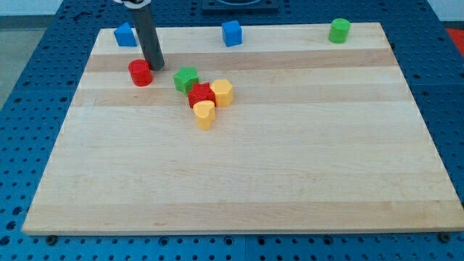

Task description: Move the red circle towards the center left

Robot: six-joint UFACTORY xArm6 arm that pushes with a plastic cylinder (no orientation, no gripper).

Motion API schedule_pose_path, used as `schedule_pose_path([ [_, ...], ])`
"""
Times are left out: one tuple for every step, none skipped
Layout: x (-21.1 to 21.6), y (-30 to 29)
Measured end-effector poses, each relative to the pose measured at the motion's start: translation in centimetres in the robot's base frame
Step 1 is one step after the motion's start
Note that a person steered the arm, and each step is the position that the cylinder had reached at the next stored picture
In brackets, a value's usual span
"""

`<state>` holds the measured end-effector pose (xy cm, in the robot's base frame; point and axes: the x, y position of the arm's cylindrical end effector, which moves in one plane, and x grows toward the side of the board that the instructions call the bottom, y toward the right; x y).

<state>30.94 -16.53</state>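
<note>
Red circle (141,72) — my tip (156,67) just right

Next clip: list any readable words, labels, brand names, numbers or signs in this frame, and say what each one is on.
None: the wooden board, the coloured blocks such as the red circle, the dark rod ending in my tip just right of it, and the blue perforated table carry no readable text.

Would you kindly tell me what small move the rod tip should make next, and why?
Probably a short push toward the view's bottom-left: my tip sits just right of and above the red circular block, which lies near the wooden board's upper left, above centre left.
</note>
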Motion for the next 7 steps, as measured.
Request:
schedule_pose_path([
  [0.8, -1.0],
  [1.2, -2.7],
  [1.9, -4.1],
  [2.2, -5.0],
  [2.7, -5.7],
  [3.0, -5.8],
  [3.2, -6.3],
])
